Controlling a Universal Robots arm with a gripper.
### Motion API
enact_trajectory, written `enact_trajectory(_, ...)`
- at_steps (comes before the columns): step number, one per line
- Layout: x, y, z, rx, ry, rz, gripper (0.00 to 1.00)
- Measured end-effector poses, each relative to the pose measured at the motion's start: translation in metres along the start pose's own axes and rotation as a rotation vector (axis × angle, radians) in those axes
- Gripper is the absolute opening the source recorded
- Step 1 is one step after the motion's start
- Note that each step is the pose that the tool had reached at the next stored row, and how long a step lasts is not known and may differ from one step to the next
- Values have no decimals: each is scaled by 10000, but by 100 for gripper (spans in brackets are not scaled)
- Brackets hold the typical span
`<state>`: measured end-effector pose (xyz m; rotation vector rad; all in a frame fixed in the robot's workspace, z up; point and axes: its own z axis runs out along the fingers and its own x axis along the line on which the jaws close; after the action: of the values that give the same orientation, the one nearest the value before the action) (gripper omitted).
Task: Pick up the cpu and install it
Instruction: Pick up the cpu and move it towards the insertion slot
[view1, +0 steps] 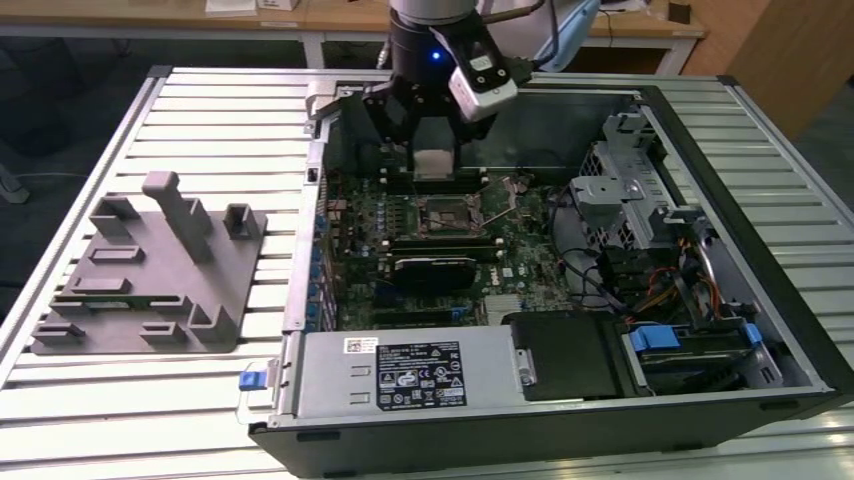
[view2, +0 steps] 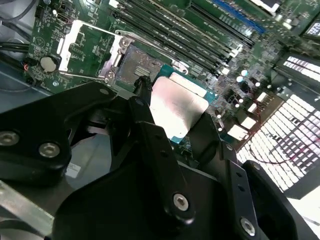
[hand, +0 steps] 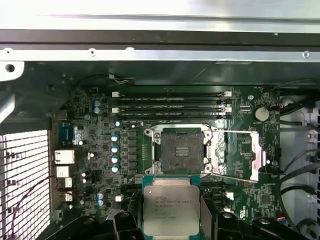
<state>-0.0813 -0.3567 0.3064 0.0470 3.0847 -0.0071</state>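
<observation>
The cpu hangs in the air over the motherboard, clamped in the gripper. In the first wrist view it sits just beside the open socket, at the socket's lower edge, over the memory slots there, and does not touch the socket. It lies flat, level with the board, its shiny metal top turned up and away from the board. It is slightly oblong, its long axis running up and down in the first wrist view; its edges run parallel to the socket's edges.

The arm comes down from above, near the far edge of the computer case in the exterior view, with the wrist pointing straight down into the open case. The gripper is closed only to the chip's width, and its black fingers press on two opposite edges.

The socket's metal cover stands folded open to one side. The case lies on its side on a slatted metal table. A grey plastic holder rests on the table at the exterior view's left, apart from the case.
</observation>
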Motion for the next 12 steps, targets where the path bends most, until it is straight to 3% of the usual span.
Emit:
enact_trajectory(4, -66, 24, 69, 2, 90, -1, 55)
enact_trajectory(12, -132, 62, 157, -7, 103, -171, 55)
